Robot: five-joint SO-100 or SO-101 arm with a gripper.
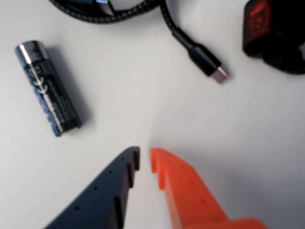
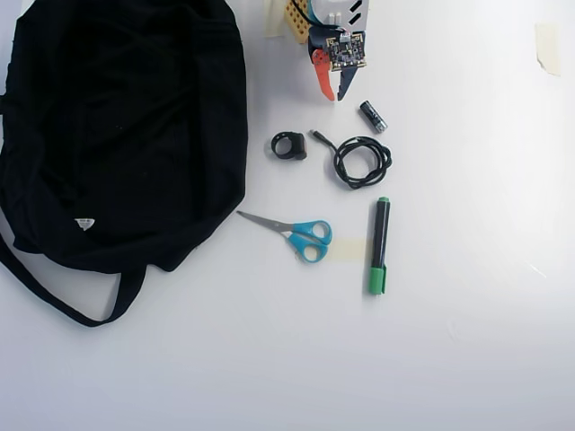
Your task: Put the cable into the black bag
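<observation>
The cable [image 2: 386, 157] is a thin black cord coiled in a small loop on the white table, just right of centre in the overhead view. Its plug end sticks out toward the upper left. The wrist view shows the braided cord [image 1: 143, 12] along the top edge and the plug [image 1: 206, 61] pointing lower right. My gripper [image 1: 145, 155] has one dark blue and one orange finger, shut with nothing between them. It hovers over bare table short of the plug. From above, the gripper [image 2: 335, 92] sits at the top centre, above the cable. The black bag [image 2: 126, 126] lies floppy across the left side.
A battery [image 1: 47, 88] lies left of the fingers, near the gripper from above [image 2: 373, 116]. A black ring-shaped clip [image 2: 289, 145] sits between bag and cable. Blue-handled scissors [image 2: 296, 233] and a green marker [image 2: 379, 244] lie below the cable. The bag's strap [image 2: 54, 301] trails at lower left.
</observation>
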